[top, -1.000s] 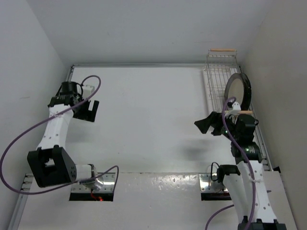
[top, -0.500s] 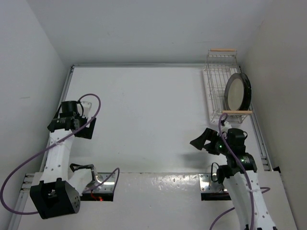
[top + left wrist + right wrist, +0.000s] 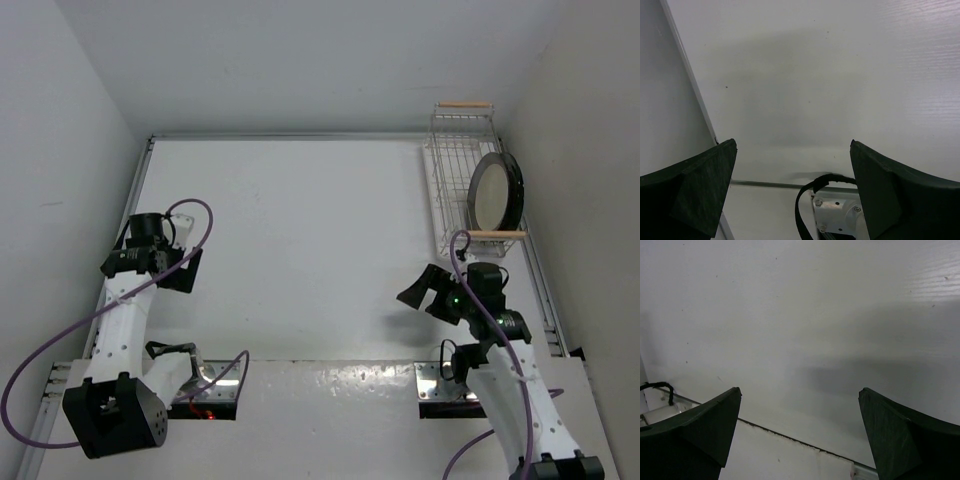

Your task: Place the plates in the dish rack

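Table [image 3: 300, 220]: bare surface from the left wall to centre, passable. Dish rack [image 3: 449, 165]: far right, along the right wall. Plate [image 3: 497, 190]: upright, filling the rack's near end; far slots free.

Bright, even overhead light, white worktop [image 3: 300, 220] evenly lit and matte, soft faint shadow beside the right hand [image 3: 428, 290], broad diffuse shadow bands in both wrist views, near fingers [image 3: 695, 190] dark and slightly soft, overhead view sharp

Metal wire dish rack [image 3: 450, 170], wooden handles [image 3: 465, 104], glossy-rimmed plate [image 3: 495, 190], matt white table [image 3: 300, 220]
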You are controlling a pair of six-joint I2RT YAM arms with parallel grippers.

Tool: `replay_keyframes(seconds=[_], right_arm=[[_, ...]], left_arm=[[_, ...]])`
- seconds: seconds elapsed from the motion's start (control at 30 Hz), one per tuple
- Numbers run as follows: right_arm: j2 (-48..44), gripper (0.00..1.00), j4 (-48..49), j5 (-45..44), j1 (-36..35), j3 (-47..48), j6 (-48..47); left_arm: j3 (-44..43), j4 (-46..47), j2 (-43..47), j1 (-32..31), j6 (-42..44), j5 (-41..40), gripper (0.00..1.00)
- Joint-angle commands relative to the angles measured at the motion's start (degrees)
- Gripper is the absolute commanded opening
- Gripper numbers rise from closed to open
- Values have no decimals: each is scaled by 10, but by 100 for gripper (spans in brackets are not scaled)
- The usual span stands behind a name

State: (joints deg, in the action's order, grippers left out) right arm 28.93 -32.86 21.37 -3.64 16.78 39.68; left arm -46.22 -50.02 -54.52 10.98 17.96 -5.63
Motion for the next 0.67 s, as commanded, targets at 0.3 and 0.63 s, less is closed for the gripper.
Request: replay_keyframes(seconds=[0.3, 0.63], right_arm=[[-4, 100, 29, 4, -4, -10, -25], [4, 100, 46, 3, -25, -20, -22]], left_arm=[[3, 12, -3, 6, 6, 4, 100], [3, 12, -3, 11, 6, 4, 100]])
